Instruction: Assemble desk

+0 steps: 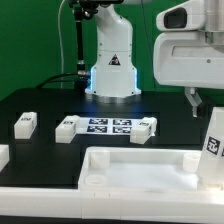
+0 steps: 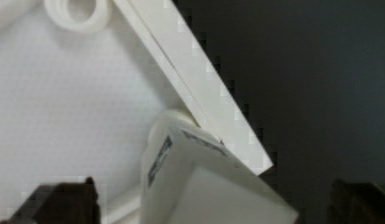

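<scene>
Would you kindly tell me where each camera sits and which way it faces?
Exterior view: off the arm, nearest the desk panel, facing the arm's base across the black table; the gripper shows at its right.
Wrist view: on the wrist, looking down at the panel's rim and a tagged leg; dark fingers show.
Shared: the panel and, likely, that leg.

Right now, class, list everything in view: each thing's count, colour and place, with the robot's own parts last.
desk panel: one, white, rimmed, nearest the exterior camera.
lying legs: three, white with black-and-white tags, on the table.
upright leg: one, white, tagged, at the panel's end on the exterior view's right.
marker board: one, white with black tags, between two lying legs.
white piece: one, cut off at the exterior view's left edge, unidentifiable.
table: one, black.
robot arm: one, white, behind the marker board.
gripper: one, jaws apart, over the upright leg.
</scene>
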Available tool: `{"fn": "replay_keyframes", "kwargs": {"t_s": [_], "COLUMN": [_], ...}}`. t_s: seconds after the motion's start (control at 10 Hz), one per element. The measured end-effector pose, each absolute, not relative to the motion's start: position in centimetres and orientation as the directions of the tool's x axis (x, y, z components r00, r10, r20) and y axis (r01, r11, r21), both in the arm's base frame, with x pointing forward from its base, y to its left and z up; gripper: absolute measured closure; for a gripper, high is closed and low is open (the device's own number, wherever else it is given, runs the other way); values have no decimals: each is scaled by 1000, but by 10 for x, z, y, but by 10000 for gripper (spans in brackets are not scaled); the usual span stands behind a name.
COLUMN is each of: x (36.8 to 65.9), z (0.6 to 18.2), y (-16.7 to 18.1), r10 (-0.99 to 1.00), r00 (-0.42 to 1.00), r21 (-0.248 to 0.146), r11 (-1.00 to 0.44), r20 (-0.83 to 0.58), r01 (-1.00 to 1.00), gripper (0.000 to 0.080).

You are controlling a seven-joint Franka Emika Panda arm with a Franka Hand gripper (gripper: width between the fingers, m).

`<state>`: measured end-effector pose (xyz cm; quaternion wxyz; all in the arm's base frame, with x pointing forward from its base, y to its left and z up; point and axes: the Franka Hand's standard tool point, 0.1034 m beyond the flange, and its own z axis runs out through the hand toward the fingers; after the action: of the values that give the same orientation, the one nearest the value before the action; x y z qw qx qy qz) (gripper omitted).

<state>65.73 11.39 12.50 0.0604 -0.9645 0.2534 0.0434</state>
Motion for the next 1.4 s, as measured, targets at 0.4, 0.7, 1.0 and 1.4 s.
{"fn": "replay_keyframes", "kwargs": {"t_s": [0.4,0.7,1.0,1.4], "x": [657,658,658,659], "z": [124,122,121,122], "y": [114,113,113,109], "r10": [-62,189,290,286], "r00": [997,982,957,958], "r21": [-70,-68,-71,-65], "r11": [-995,-980,-955,-956], "r20": [-51,-30,-22,-21], "r01": [-66,186,287,284], "gripper": [151,151,288,491]}}
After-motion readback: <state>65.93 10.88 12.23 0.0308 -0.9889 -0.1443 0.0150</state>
